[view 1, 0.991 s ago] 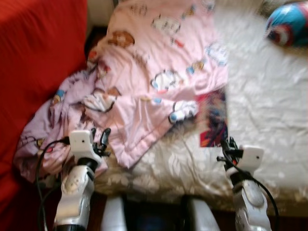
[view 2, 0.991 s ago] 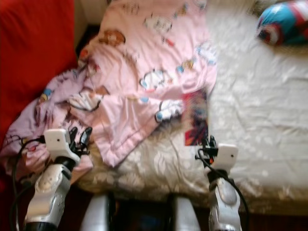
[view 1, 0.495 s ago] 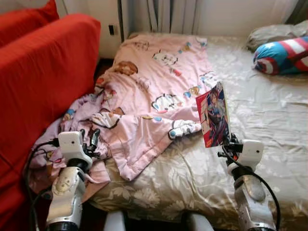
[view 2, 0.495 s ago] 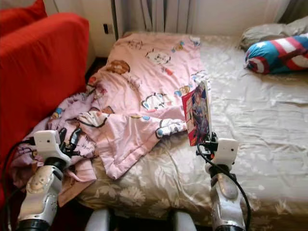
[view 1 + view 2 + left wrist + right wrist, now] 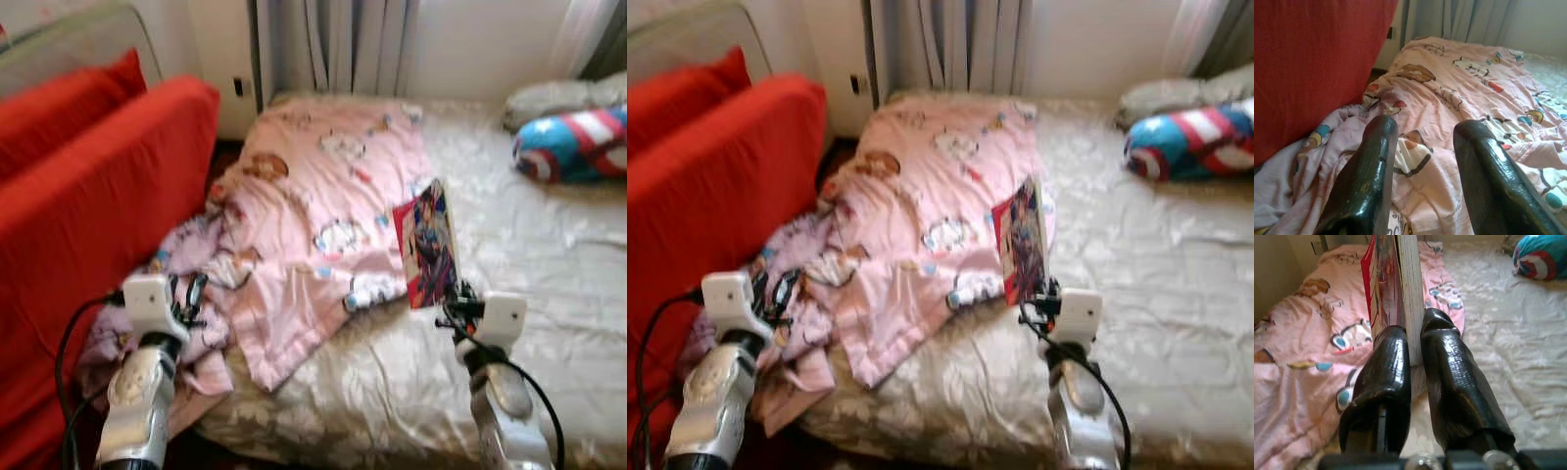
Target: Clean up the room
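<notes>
My right hand [image 5: 1413,347] is clenched on the bottom edge of a book [image 5: 425,243], holding it upright above the bed [image 5: 549,284], just beside the edge of the pink blanket [image 5: 313,196] that spreads over the bed's left part and spills down toward the red sofa [image 5: 88,196]. My left hand [image 5: 1425,161] hangs released, fingers [image 5: 1371,171] apart, over the crumpled end of that blanket next to the sofa. A blue, red and white pillow [image 5: 573,145] lies at the far right of the bed, well apart from the book.
</notes>
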